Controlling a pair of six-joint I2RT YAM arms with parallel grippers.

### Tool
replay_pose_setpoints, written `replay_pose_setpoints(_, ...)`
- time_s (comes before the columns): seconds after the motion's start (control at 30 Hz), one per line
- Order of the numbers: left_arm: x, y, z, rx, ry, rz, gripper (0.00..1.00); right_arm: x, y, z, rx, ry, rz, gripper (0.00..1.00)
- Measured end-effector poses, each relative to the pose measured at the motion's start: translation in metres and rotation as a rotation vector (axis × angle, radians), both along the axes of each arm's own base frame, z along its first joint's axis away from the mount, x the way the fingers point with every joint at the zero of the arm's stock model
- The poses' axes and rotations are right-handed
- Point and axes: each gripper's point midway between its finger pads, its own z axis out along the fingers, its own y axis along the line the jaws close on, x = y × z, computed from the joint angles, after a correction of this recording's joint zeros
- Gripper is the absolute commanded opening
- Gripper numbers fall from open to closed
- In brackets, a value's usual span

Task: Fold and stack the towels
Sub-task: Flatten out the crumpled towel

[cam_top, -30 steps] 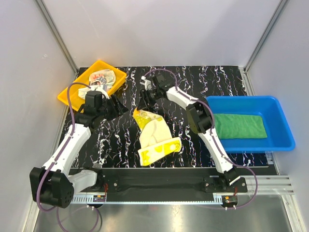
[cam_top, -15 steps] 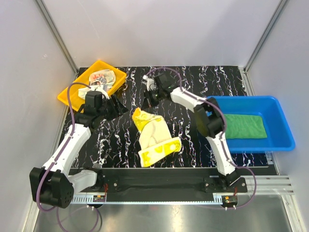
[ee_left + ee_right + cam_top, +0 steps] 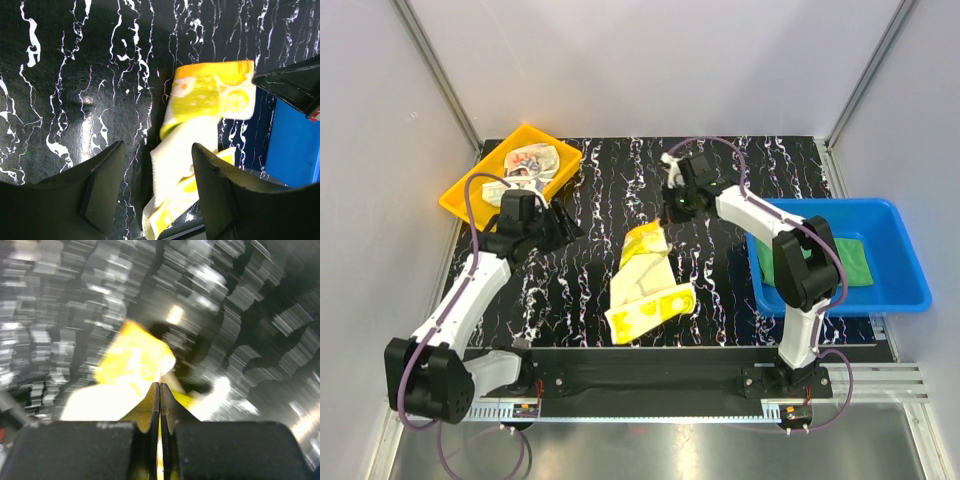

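The yellow towel (image 3: pixel 642 285) with white pattern lies mid-table, its far corner lifted and drawn right. My right gripper (image 3: pixel 675 208) is shut on that corner. The right wrist view is motion-blurred, and there the yellow towel (image 3: pixel 135 360) shows just past the closed tips of the right gripper (image 3: pixel 160 385). My left gripper (image 3: pixel 560 225) hovers open to the towel's left, holding nothing. In the left wrist view the left gripper (image 3: pixel 157 147) frames the yellow towel (image 3: pixel 210 95). The green towel (image 3: pixel 860 262) lies in the blue bin, partly hidden by the right arm. The printed towel (image 3: pixel 525 162) sits crumpled in the yellow tray.
The yellow tray (image 3: pixel 460 200) stands at the back left corner. The blue bin (image 3: pixel 910 300) stands at the right edge, and the blue bin (image 3: pixel 292 145) also shows in the left wrist view. Grey walls close in both sides. A metal rail runs along the near edge.
My right gripper has shut on the yellow towel's far corner and swung right with it, folding the towel narrower. The left arm has barely moved.
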Motion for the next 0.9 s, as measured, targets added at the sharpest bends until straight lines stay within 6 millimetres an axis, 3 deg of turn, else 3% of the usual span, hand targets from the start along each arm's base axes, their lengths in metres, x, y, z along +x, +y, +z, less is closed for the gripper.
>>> replay_pose_setpoints(0.13, 0.004, -0.006, -0.014, -0.001, 0.045, -0.003, 0.61, 0.001, -0.059, -0.039, -0.146, 0.099, -0.153, 0.0)
replay_pose_setpoints(0.23, 0.006, -0.023, -0.029, 0.008, 0.082, -0.044, 0.61, -0.003, -0.083, -0.054, -0.216, 0.133, -0.208, 0.0)
replay_pose_setpoints(0.37, 0.007, -0.059, -0.054, 0.035, 0.132, -0.143, 0.63, -0.012, -0.088, -0.061, -0.25, 0.154, -0.217, 0.0)
replay_pose_setpoints(0.47, 0.006, -0.083, -0.077, 0.048, 0.175, -0.21, 0.64, -0.015, -0.091, -0.056, -0.252, 0.145, -0.228, 0.0)
replay_pose_setpoints(0.67, -0.004, -0.101, -0.13, 0.075, 0.303, -0.267, 0.66, -0.013, -0.089, -0.033, -0.203, 0.109, -0.267, 0.0)
replay_pose_setpoints(0.7, -0.006, -0.104, -0.134, 0.074, 0.311, -0.277, 0.63, -0.013, -0.088, -0.033, -0.189, 0.109, -0.277, 0.0)
replay_pose_setpoints(0.73, -0.007, -0.109, -0.136, 0.07, 0.313, -0.289, 0.42, -0.015, -0.086, -0.033, -0.173, 0.113, -0.285, 0.0)
replay_pose_setpoints(0.8, -0.011, -0.119, -0.136, 0.054, 0.311, -0.308, 0.18, -0.02, -0.083, -0.037, -0.134, 0.129, -0.305, 0.0)
replay_pose_setpoints(0.83, -0.012, -0.123, -0.135, 0.049, 0.307, -0.318, 0.0, -0.024, -0.082, -0.039, -0.116, 0.142, -0.311, 0.0)
replay_pose_setpoints(0.9, -0.015, -0.125, -0.135, 0.053, 0.31, -0.333, 0.0, -0.029, -0.076, -0.041, -0.084, 0.165, -0.321, 0.0)
